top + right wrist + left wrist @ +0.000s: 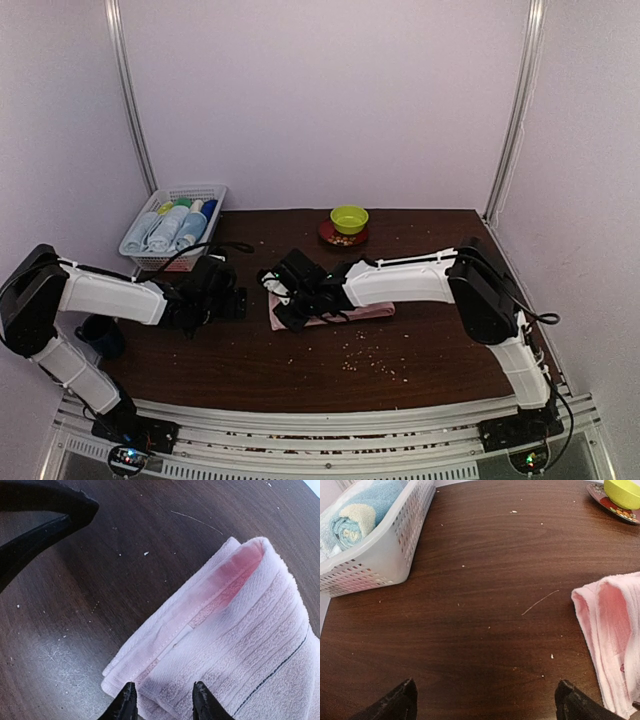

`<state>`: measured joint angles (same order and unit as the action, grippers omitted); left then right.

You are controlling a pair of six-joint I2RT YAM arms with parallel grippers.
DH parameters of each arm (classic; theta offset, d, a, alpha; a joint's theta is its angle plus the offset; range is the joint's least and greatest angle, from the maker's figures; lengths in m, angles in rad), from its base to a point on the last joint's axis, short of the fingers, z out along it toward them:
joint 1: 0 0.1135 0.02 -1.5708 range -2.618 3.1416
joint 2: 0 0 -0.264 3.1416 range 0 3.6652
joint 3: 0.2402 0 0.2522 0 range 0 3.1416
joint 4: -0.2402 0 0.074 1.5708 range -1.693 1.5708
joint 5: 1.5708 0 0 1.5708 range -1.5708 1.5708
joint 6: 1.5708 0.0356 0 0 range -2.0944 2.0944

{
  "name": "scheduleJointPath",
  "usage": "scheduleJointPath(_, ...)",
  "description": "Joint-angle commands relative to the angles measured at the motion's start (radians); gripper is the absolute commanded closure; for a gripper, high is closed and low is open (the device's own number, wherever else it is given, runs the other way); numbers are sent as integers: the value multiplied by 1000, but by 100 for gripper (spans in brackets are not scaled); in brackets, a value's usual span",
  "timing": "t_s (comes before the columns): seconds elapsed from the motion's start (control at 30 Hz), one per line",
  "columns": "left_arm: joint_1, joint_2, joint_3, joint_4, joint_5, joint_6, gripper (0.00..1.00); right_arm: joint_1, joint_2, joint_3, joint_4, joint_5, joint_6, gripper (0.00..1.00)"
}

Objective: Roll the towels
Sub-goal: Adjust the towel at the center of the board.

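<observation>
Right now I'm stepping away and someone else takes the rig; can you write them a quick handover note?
Left claw: open, empty, over bare table between the basket and the pink towel.
Right claw: partly closed astride one end of the pink towel; firm grip unclear.
Done: several rolled towels lie in the basket.
To do: the pink towel is folded flat, not yet rolled.
</observation>
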<state>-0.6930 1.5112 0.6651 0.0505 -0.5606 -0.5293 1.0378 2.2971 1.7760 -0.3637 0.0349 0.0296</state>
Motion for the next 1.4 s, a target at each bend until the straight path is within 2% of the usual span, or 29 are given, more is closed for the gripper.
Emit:
scheduleJointPath(0.0, 1, 13, 24, 15, 7, 6, 2, 9, 27, 24, 9, 23, 9, 61)
scheduleJointPath(0.37, 2, 18, 24, 17, 10, 8, 2, 11, 51, 31, 11, 26, 15, 59)
scheduleJointPath(0.57, 2, 27, 27, 18, 17, 9, 2, 19, 56, 39, 8, 37, 14, 73)
scheduleJointPath(0.8, 3, 42, 33, 18, 25, 10, 2, 34, 27, 39, 9, 46, 9, 79)
scheduleJointPath(0.97, 2, 42, 34, 17, 26, 10, 2, 35, 20, 36, 1, 59, 9, 89)
scheduleJointPath(1.13, 1, 42, 34, 17, 26, 10, 2, 35, 8, 30, 3, 67, 15, 92)
scheduleJointPath(1.27, 2, 41, 33, 17, 25, 10, 2, 35, -7, 30, 2, 81, 19, 100)
scheduleJointPath(1.37, 2, 40, 33, 16, 23, 10, 2, 35, -22, 28, 4, 67, 21, 100)
